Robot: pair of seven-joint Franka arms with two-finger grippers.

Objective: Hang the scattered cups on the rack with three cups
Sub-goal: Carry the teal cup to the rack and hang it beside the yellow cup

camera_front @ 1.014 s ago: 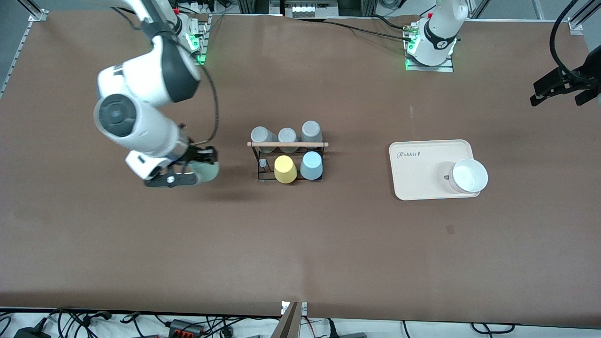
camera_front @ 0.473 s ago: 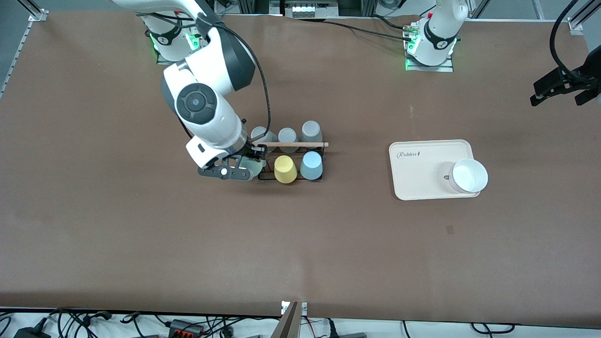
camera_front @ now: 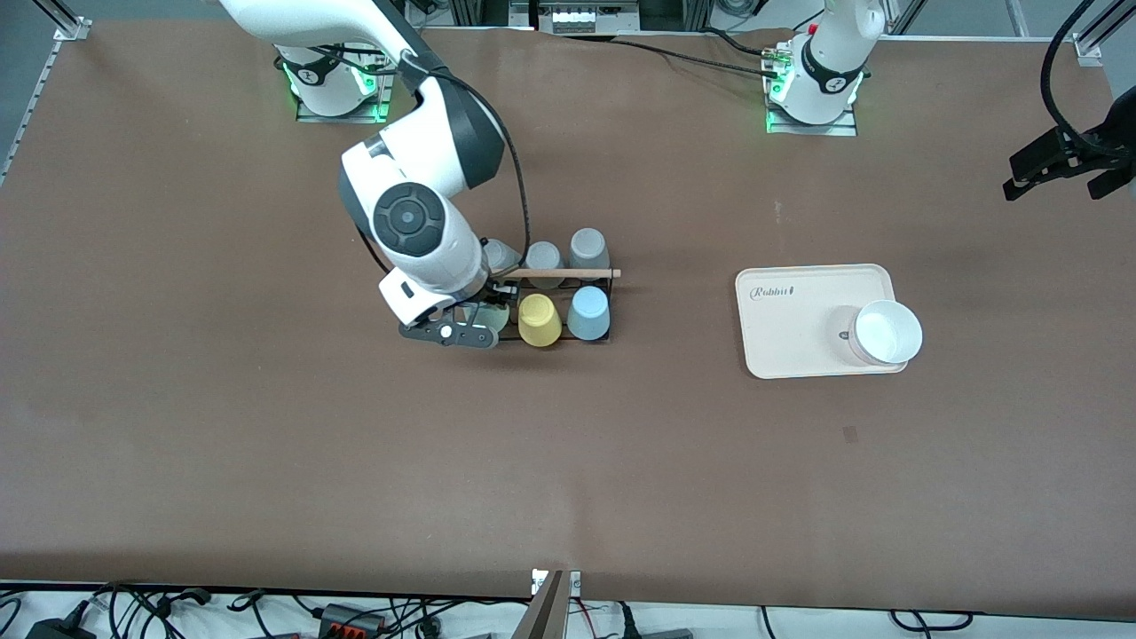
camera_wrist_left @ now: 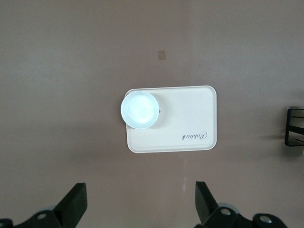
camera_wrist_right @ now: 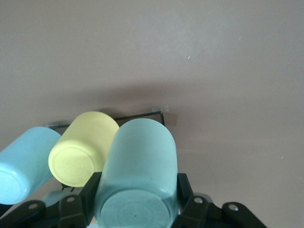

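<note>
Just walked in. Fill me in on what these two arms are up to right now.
The right gripper is shut on the mint green cup and holds it over the rack, at the end toward the right arm, beside the yellow cup. The light blue cup sits on the rack next to the yellow one, with grey cups in the row nearer the robots' bases. The left gripper waits open, high above the beige tray that carries a white bowl.
</note>
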